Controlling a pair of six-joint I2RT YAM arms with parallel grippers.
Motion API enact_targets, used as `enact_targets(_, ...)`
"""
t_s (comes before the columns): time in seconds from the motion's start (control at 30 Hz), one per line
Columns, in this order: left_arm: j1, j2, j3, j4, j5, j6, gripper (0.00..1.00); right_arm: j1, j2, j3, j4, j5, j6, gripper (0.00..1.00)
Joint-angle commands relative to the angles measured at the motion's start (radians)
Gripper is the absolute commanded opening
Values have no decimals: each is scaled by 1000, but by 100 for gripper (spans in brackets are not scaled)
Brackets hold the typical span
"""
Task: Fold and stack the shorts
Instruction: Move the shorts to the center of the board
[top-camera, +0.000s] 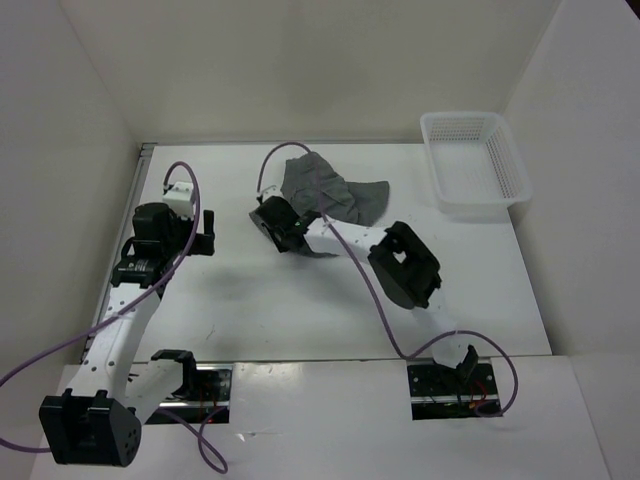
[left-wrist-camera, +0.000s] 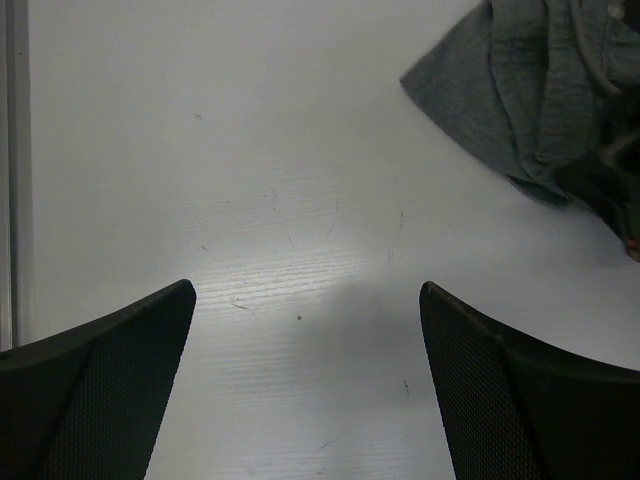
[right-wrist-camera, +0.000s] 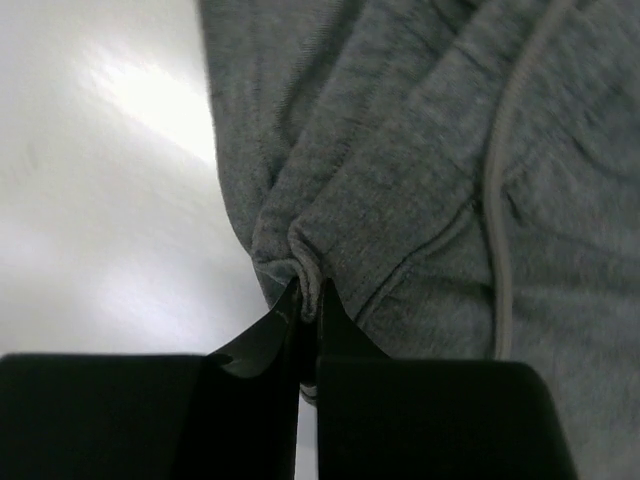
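Grips the near-left edge of the crumpled shorts (top-camera: 335, 195), heaped at the desk's (top-camera: 300, 310) far middle and stretching rightward, in closed right fingers (right-wrist-camera: 296, 338), and holds left fingers (left-wrist-camera: 110, 385) wide open, empty, well apart leftward.

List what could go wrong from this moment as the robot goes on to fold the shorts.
1. The right tool is shut on only a small pucker at the edge of the shorts; a pull may slip it free.
2. The left tool hangs open over the table, apart from the cloth; dragged from one hold, the crumpled shorts may bunch instead of spreading.
3. The purple cable loops beside the shorts and might snag.
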Motion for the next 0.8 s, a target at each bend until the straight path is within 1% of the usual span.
enact_targets(0.0,4,-19,-3,25,8,3,100,-4,-269,-211,-1,-34,-17,0)
enact_targets(0.03,4,-19,-3,25,8,3,100,-4,-387,-268,-1,-69,-27,0)
enact_targets(0.07,4,-19,-3,34,17,3,100,-4,-444,-380,-13,-148,-37,0)
enact_targets(0.1,4,-19,-3,35,17,3,100,-4,-500,-432,-43,-198,-52,1)
enact_targets(0.13,4,-8,-3,35,28,3,100,-4,-555,-482,-62,-247,-52,8)
enact_targets(0.17,4,-8,-3,44,42,3,100,-4,-660,-579,-83,-296,-63,22)
enact_targets(0.2,4,3,-3,44,51,3,100,-4,-710,-627,-102,-350,-63,50)
enact_targets(0.23,4,3,-12,44,69,3,100,-4,-757,-672,-135,-350,-52,63)
enact_targets(0.27,4,16,-12,53,80,3,100,-22,-844,-747,-151,-336,-25,78)
enact_targets(0.3,4,17,-12,53,93,3,100,-74,-885,-773,-165,-294,-15,87)
enact_targets(0.33,-5,27,-12,53,106,3,100,-116,-920,-784,-175,-293,-5,94)
enact_targets(0.37,-15,40,-12,53,135,3,100,-156,-978,-784,-165,-293,-5,95)
enact_targets(0.4,-15,40,-12,53,157,3,100,-202,-998,-775,-142,-293,-14,95)
enact_targets(0.43,-28,53,-22,38,178,3,100,-202,-999,-760,-111,-283,-26,97)
enact_targets(0.47,-47,64,-38,38,223,3,100,-202,-990,-703,-56,-283,-37,97)
enact_targets(0.5,-58,64,-47,25,241,3,100,-202,-904,-660,-39,-273,-37,97)
enact_targets(0.53,-67,73,-59,25,257,3,100,-202,-837,-548,-30,-237,-37,97)
enact_targets(0.57,-76,89,-70,25,266,3,100,-202,-762,-483,-30,-211,-23,97)
enact_targets(0.6,-87,98,-82,36,283,3,100,-202,-606,-415,-30,-176,-14,96)
enact_targets(0.63,-98,107,-82,50,283,3,100,-202,-529,-345,-46,-130,-14,96)
enact_targets(0.67,-98,121,-82,50,292,3,100,-202,-456,-203,-56,-120,-23,95)
enact_targets(0.7,-98,121,-73,76,292,3,100,-202,-328,-136,-56,-105,-34,93)
enact_targets(0.73,-98,121,-73,76,292,3,100,-202,-266,-5,-56,-77,-34,93)
enact_targets(0.77,-98,121,-73,87,292,3,100,-202,-206,66,-85,-66,-34,93)
